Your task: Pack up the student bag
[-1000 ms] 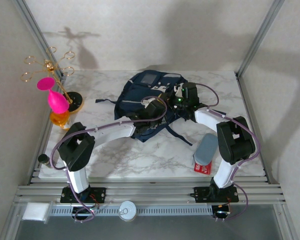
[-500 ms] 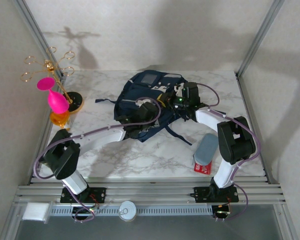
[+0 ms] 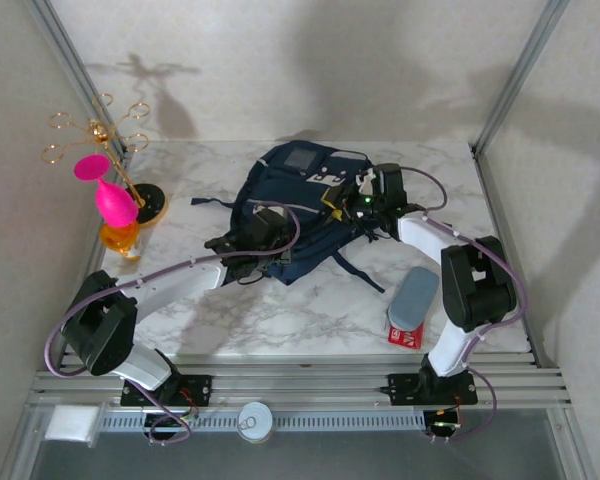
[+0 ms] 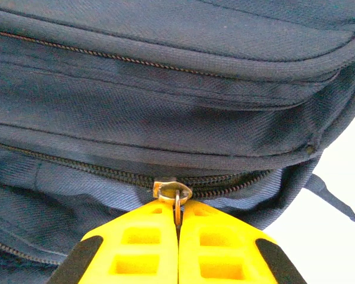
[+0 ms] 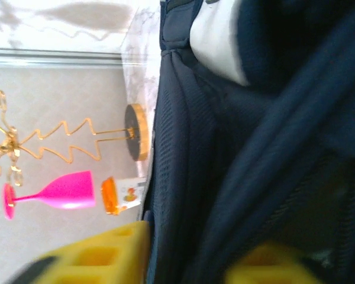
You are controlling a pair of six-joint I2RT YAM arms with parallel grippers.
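Note:
The student bag, navy fabric with grey patches near its top, lies flat at the table's middle back. My left gripper is at the bag's near left side. In the left wrist view its yellow fingers are shut on the metal zipper pull of a partly open zip across the bag. My right gripper sits at the bag's right side. In the right wrist view its yellow fingers stand apart, open, with folds of the bag's fabric lying between them.
At the left edge stand a gold wire stand, a pink glass and an orange bottle. A grey case lies on a red packet at the front right. A dark strap trails from the bag.
My left arm has stretched out low and its gripper has slid left along the bag's near side. The right gripper has shifted slightly right at the bag's edge.

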